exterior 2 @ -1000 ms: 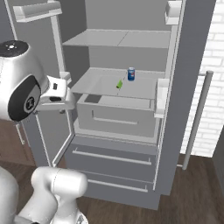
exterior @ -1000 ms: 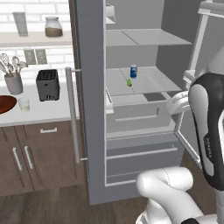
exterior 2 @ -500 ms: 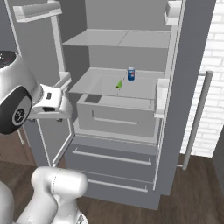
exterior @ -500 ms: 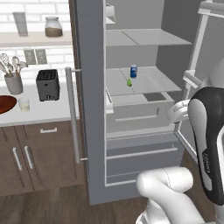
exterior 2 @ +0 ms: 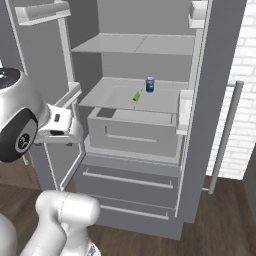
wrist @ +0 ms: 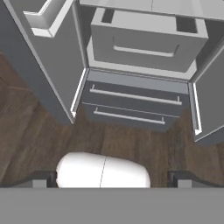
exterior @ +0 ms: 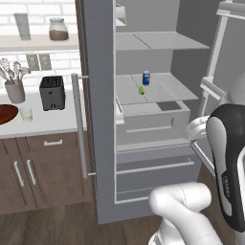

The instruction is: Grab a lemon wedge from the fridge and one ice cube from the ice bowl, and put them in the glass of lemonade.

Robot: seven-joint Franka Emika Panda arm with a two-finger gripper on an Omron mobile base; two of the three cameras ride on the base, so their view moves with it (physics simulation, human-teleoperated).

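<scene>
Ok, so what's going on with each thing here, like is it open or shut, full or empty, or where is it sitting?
fridge: both doors open
lemon wedge: lying on the middle fridge shelf, untouched
blue can: upright on that shelf, behind the wedge
fridge drawers: both shut
claw: open, holding nothing
glass of lemonade: upright on the counter, liquid inside
ice bowl: on the counter beside the glass
toaster: slots empty

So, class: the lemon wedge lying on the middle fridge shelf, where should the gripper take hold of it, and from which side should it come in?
Judging by its pose, pinch the lemon wedge across its narrow middle. Come in from the open front of the fridge, slightly above: the blue can stands close behind it, and the shelf above limits a straight drop. The gripper is open, pointing at the drawers.
</scene>
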